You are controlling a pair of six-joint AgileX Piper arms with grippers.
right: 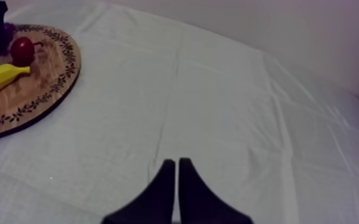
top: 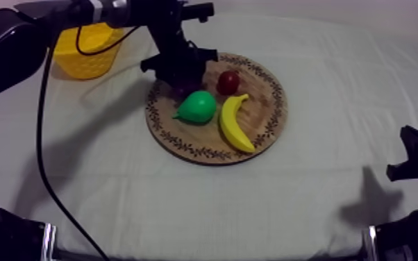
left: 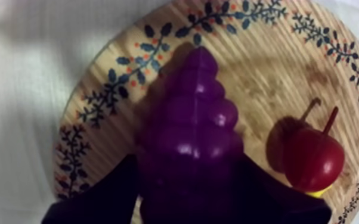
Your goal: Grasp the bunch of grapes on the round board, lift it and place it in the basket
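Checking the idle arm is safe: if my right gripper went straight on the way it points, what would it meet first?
Likely nothing: the right gripper points across bare cloth, the wooden board off to one side; depth farther on is unclear.

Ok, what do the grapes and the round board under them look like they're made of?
The bunch of grapes looks like glossy moulded plastic: smooth purple lobes fused into one piece, with soft highlights. The wooden board looks like matt, light wood, with fine parallel grain lines across its face. Its leaf-and-berry rim pattern seems printed or painted on, though I can't tell which.
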